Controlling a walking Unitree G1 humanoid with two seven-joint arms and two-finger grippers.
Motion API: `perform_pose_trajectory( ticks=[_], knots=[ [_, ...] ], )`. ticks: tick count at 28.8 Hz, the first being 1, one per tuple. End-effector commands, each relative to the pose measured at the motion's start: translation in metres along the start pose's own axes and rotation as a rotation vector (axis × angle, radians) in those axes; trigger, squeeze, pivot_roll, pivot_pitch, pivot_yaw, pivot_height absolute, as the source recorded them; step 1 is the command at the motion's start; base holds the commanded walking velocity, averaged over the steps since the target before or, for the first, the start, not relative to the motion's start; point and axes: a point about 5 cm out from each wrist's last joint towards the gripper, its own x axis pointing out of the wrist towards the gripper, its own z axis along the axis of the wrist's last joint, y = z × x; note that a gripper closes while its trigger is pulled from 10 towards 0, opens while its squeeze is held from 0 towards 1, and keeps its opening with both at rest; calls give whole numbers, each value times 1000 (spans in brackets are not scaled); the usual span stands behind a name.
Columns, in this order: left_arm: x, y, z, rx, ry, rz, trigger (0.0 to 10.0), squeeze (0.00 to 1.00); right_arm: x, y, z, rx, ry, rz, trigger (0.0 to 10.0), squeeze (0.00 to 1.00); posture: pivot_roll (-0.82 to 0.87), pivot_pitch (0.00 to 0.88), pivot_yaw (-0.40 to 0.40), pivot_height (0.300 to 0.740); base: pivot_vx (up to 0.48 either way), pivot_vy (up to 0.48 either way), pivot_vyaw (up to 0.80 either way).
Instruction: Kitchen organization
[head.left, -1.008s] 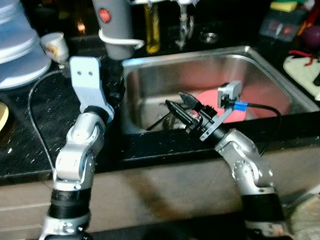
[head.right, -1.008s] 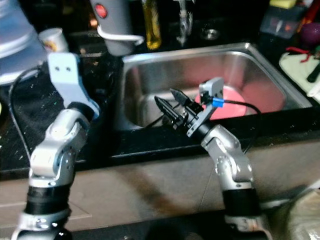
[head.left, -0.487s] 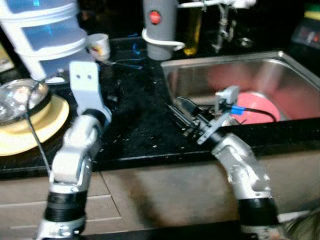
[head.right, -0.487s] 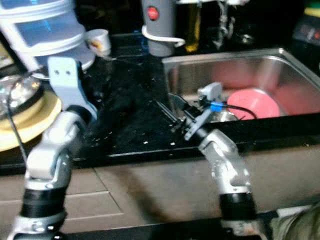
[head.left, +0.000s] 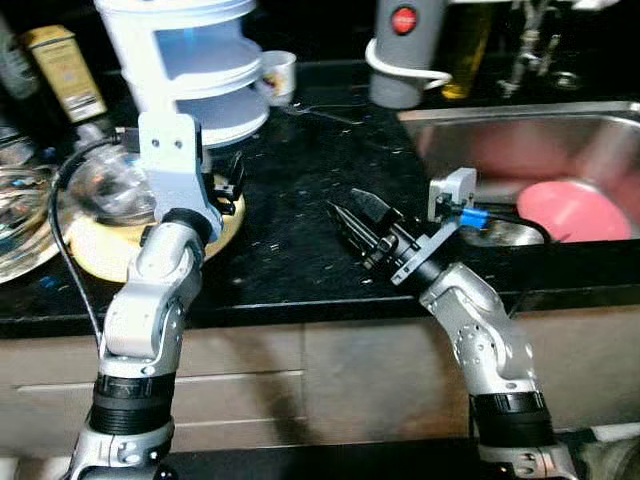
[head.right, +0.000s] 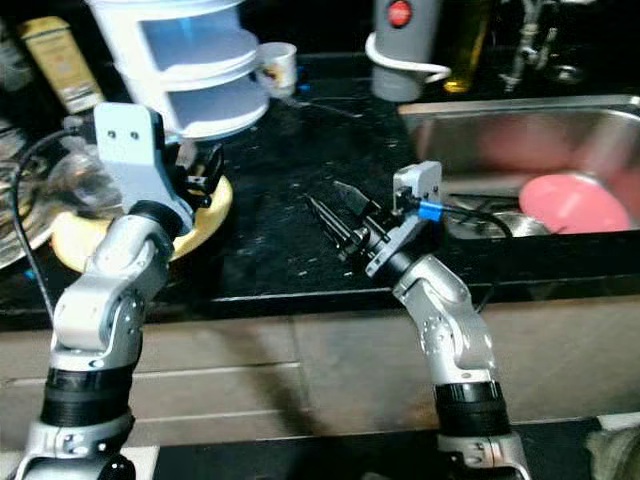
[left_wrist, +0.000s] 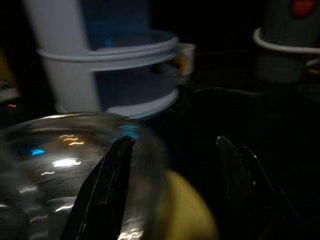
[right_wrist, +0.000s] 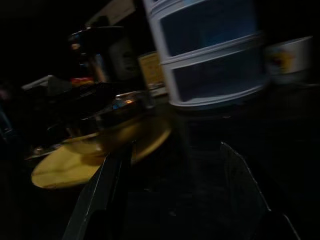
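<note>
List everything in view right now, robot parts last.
Tiered container: 1, white and blue, back of the black counter, on the robot's left.
Yellow plate: 1, on the counter in front of the tiered container.
Metal bowl: 1, silver, on the yellow plate.
Cup: 1, white, beside the tiered container.
Box: 1, yellow, at the back far left.
Grey appliance: 1, red button, behind the sink's left corner.
Oil bottle: 1, yellowish, beside the appliance.
Sink: 1, steel, on the right.
Pink plate: 1, in the sink.
Counter: 1, black.
Left gripper: open, at the metal bowl.
Right gripper: open, empty, above the counter.
</note>
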Motion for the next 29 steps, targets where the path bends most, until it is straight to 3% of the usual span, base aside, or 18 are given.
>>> perform_pose_trajectory(
  ticks=[1, 7, 17, 29],
  knots=[
    [-1, 3, -1, -2, 5, 7, 10000, 0, 1, 1, -2, 1, 10, 5, 10000, 0, -25, 25, 24, 740, 0, 0, 0],
    [-4, 3, 0, -2, 11, -15, 10000, 0, 1, 2, -2, 4, 10, 7, 10000, 0, -26, 28, 26, 740, 0, 0, 0],
    [-4, 1, 3, 19, -12, -23, 10000, 0, 0, 3, -2, 7, 9, 10, 10000, 0, -26, 29, 23, 740, 0, -445, 0],
    [-4, 2, 4, 11, -20, -14, 10000, 0, 0, 4, -3, 9, 14, 15, 10000, 0, -27, 31, 21, 740, 0, 0, 0]
  ],
)
